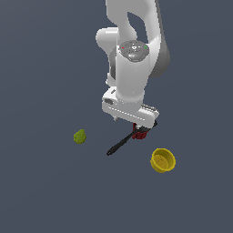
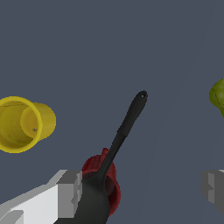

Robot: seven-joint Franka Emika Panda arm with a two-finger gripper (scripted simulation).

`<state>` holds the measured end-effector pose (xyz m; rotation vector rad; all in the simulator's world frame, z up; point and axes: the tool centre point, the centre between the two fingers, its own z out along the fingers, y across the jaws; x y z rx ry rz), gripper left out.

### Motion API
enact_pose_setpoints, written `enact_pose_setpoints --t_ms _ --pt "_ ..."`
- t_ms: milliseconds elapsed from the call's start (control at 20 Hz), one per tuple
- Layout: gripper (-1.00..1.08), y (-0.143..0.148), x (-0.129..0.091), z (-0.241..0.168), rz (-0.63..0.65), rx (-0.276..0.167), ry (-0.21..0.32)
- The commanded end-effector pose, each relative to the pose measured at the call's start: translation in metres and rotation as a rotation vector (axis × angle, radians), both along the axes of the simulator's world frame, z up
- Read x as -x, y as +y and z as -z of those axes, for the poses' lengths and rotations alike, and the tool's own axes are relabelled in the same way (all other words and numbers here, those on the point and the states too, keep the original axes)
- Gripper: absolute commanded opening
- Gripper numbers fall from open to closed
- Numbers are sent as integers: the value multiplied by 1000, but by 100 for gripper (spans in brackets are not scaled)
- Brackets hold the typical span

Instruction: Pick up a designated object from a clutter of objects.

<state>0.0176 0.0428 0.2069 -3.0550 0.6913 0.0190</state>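
The black spatula point(image 1: 119, 144) lies on the dark floor, its thin handle pointing toward the exterior view's left and its blade end lying against the small dark red cup point(image 1: 141, 133). In the wrist view the spatula point(image 2: 124, 127) runs from its rounded handle tip down to a wide blade lying over the red cup point(image 2: 109, 175). My gripper point(image 1: 139, 124) hovers right over the cup and blade end. It point(image 2: 142, 192) is open, its fingers point(image 2: 70, 192) spread wide; the blade sits close to one finger, and nothing is gripped.
A yellow bowl point(image 1: 162, 160) stands upright toward the exterior view's right of the spatula, also seen in the wrist view as the bowl point(image 2: 24, 124). A lumpy yellow-green object point(image 1: 79, 136) sits apart on the exterior view's left, at the wrist picture's edge point(image 2: 217, 96).
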Motion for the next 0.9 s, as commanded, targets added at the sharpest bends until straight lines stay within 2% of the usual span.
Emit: enact_pose_setpoints --t_ms 0,450,850 --pt "100 6 0 14 63 -1 0" --pt "100 23 5 60 276 4 -2" --pt "100 31 10 86 398 11 -5"
